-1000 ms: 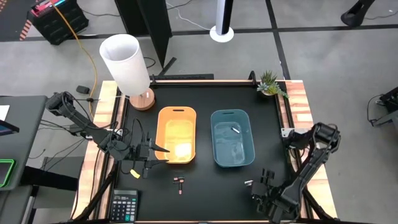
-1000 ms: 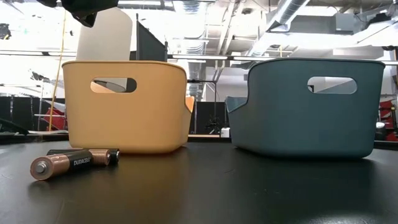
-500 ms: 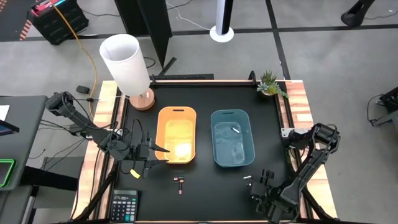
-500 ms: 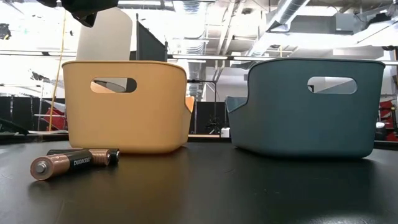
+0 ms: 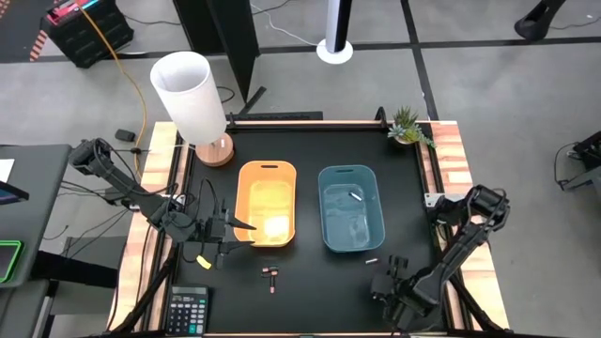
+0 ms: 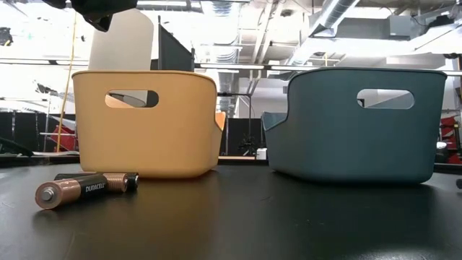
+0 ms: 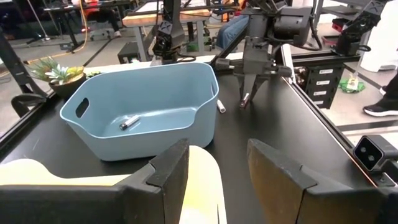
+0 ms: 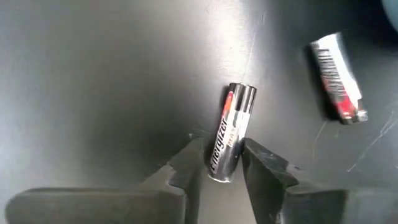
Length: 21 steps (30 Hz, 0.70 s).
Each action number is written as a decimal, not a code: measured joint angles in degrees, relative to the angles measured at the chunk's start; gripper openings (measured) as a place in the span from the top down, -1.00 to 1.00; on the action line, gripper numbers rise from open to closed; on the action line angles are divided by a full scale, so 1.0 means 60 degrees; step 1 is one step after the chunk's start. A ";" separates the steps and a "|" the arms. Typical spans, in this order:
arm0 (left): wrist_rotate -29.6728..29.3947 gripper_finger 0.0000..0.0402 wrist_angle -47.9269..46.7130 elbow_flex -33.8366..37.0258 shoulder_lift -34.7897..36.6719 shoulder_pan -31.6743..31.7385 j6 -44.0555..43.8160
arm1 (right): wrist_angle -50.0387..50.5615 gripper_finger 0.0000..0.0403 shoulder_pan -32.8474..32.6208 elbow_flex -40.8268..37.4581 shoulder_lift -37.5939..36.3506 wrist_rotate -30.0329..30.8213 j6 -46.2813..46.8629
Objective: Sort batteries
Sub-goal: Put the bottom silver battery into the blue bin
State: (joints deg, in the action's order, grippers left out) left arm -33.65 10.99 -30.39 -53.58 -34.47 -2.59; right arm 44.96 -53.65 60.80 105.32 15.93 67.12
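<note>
Our right gripper [image 8: 222, 163] is down near the front right of the black tabletop [image 5: 310, 282], and its two dark fingers [image 8: 186, 165] are closed in snug on a silver cylindrical battery with red and black lettering [image 8: 227, 140], one finger on each side of its lower end, so we've got hold of that one. From the left wrist view we can see that same gripper [image 7: 247, 99] pointing down with the little battery sticking out of its tips just above the table. Another loose silver-and-red battery [image 8: 336, 79] lies flat on the black surface near the gripped one, apart from it; in the left wrist view it shows as a small white cylinder [image 7: 219, 106] just beside the corner of the blue plastic bin [image 7: 93, 134]. That blue bin already has one small silver battery [image 7: 129, 122] lying on its floor. Over on the other side, our left gripper [image 7: 214, 171] hangs over the near edge of the pale orange plastic bin [image 5: 246, 192], fingers spread wide with nothing between them. In front of the orange bin, out on the open table, two dark copper-topped batteries [image 6: 81, 189] lie side by side and touching, and from above they're a tiny dark pair [image 5: 271, 274] sitting between the two arms. A white cylindrical lamp shade on a wooden base [image 5: 191, 98] stands at the back left corner, a small potted green plant [image 5: 408, 124] at the back right, and a black calculator [image 5: 188, 310] at the front left.
</note>
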 joint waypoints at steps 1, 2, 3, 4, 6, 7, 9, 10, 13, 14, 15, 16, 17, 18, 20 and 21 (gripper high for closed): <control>0.0004 0.22 -0.0003 0.0000 -0.0001 0.0001 0.0000 | -0.0025 0.44 0.0055 -0.0002 0.0041 -0.0073 -0.0022; 0.0004 0.22 -0.0003 0.0000 -0.0002 -0.0001 0.0000 | -0.0073 0.48 0.0095 -0.0005 0.0074 -0.0126 -0.0051; 0.0004 0.22 -0.0002 0.0000 0.0000 0.0000 0.0001 | -0.0118 0.54 0.0108 -0.0005 0.0079 -0.0144 -0.0112; 0.0004 0.22 -0.0005 0.0000 0.0000 0.0000 0.0006 | -0.0147 0.59 0.0117 -0.0005 0.0084 -0.0144 -0.0168; 0.0004 0.22 -0.0005 0.0000 0.0000 0.0001 0.0011 | -0.0166 0.70 0.0124 -0.0009 0.0080 -0.0146 -0.0198; 0.0004 0.22 -0.0005 0.0000 0.0000 0.0001 0.0013 | -0.0163 0.75 0.0124 -0.0009 0.0080 -0.0151 -0.0203; 0.0004 0.22 -0.0005 0.0000 0.0000 -0.0002 0.0040 | -0.0163 0.82 0.0112 -0.0009 0.0084 -0.0151 -0.0201; 0.0004 0.22 -0.0005 0.0000 0.0000 0.0001 0.0040 | -0.0163 0.84 0.0102 -0.0009 0.0084 -0.0151 -0.0201; 0.0004 0.22 -0.0005 0.0000 0.0000 0.0001 0.0040 | -0.0046 0.86 0.0088 0.0067 0.0107 -0.0151 -0.0201; 0.0004 0.22 -0.0005 0.0000 0.0000 -0.0001 0.0044 | -0.0004 0.86 0.0088 0.0101 0.0115 -0.0151 -0.0203; 0.0004 0.22 -0.0005 0.0000 0.0000 0.0001 0.0047 | 0.0059 0.86 0.0088 0.0154 0.0123 -0.0155 -0.0216; 0.0004 0.22 -0.0001 0.0000 0.0000 -0.0001 0.0047 | 0.0154 0.87 0.0088 0.0232 0.0129 -0.0158 -0.0241; 0.0004 0.22 -0.0005 0.0000 0.0000 0.0001 0.0047 | 0.0247 0.87 0.0088 0.0309 0.0142 -0.0159 -0.0272; 0.0004 0.22 -0.0001 0.0000 0.0000 0.0001 0.0047 | 0.0347 0.87 0.0088 0.0371 0.0146 -0.0155 -0.0290; 0.0004 0.22 -0.0001 0.0000 0.0000 0.0000 0.0047 | 0.0530 0.87 0.0082 0.0497 0.0152 -0.0093 -0.0307; 0.0004 0.22 -0.0001 0.0000 0.0000 0.0001 0.0047 | 0.0623 0.87 0.0065 0.0565 0.0162 -0.0026 -0.0307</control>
State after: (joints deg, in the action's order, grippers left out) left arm -33.63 10.98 -30.39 -53.58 -34.46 -2.31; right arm 48.70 -53.26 64.19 106.29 15.78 65.28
